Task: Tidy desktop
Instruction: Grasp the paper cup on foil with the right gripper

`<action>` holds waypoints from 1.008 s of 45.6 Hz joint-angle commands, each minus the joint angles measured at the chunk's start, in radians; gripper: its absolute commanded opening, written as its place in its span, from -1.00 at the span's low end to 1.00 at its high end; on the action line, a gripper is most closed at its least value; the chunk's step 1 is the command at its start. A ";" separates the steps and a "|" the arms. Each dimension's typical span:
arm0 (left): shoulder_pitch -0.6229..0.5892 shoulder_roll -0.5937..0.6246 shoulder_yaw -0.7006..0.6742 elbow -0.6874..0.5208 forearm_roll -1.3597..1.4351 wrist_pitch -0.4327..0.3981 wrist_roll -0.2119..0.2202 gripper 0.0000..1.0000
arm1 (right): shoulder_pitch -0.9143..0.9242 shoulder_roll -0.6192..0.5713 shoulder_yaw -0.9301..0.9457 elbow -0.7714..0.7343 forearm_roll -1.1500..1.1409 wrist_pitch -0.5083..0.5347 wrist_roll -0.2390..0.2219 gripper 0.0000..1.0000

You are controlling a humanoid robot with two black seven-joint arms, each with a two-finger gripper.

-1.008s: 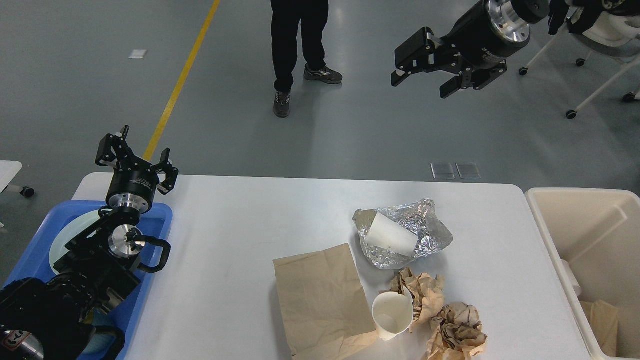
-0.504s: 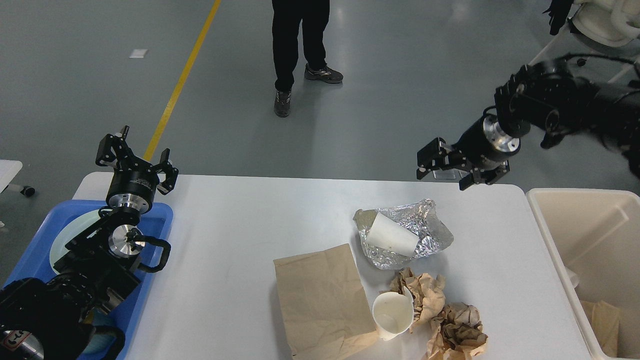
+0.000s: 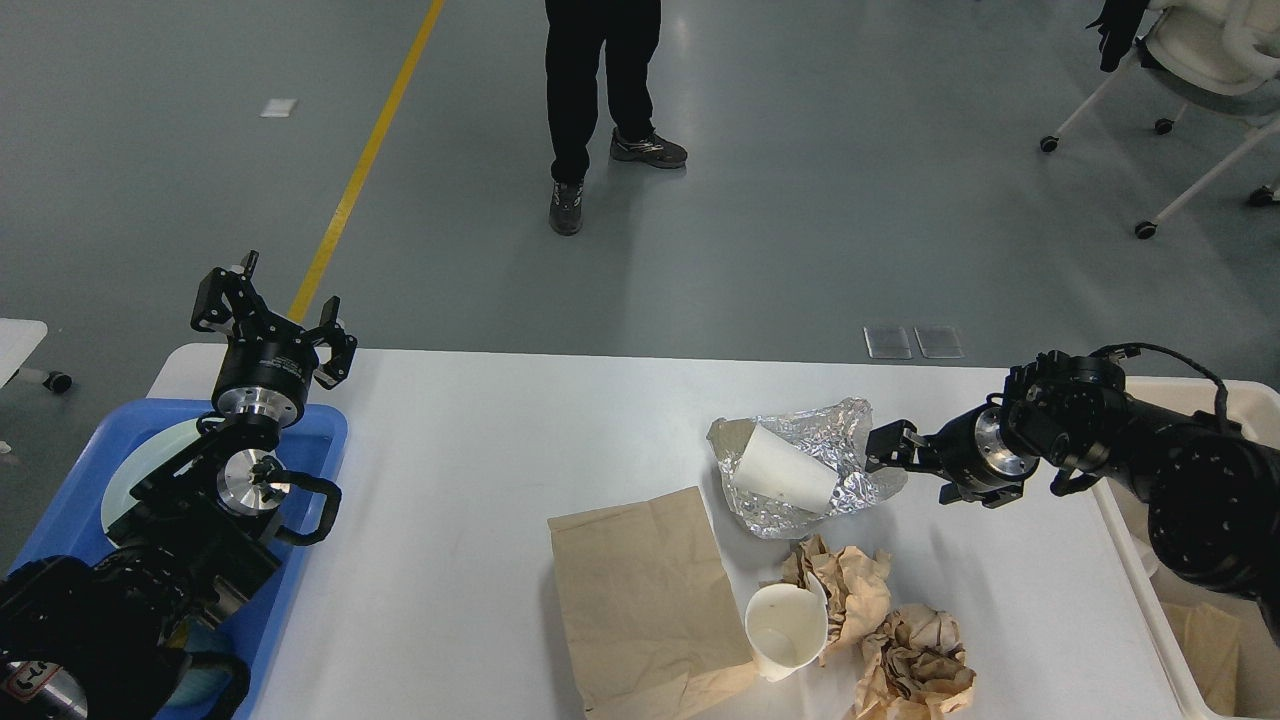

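The white desktop (image 3: 450, 480) holds a crumpled foil sheet (image 3: 860, 425) with a white paper cup (image 3: 780, 470) lying on it. In front lie a flat brown paper bag (image 3: 640, 600), a second white cup (image 3: 785, 630) and two crumpled brown paper balls (image 3: 855, 590) (image 3: 915, 665). My right gripper (image 3: 905, 465) is low over the table, at the foil's right edge, pointing mostly down, open and empty. My left gripper (image 3: 270, 315) is open and empty, raised above the table's far left corner.
A blue tray (image 3: 60, 520) with a white plate (image 3: 140, 470) sits at the left, under my left arm. A beige bin (image 3: 1250, 395) stands off the right edge, partly hidden by my right arm. A person (image 3: 600, 90) stands beyond the table.
My right arm has swung down from high above the far side to table height, and its gripper now sits beside the foil. The left arm and the objects have not moved.
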 commanded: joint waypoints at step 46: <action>0.001 0.000 0.000 0.000 0.000 -0.001 0.000 0.93 | -0.053 0.018 0.063 -0.009 0.026 -0.166 -0.080 -1.00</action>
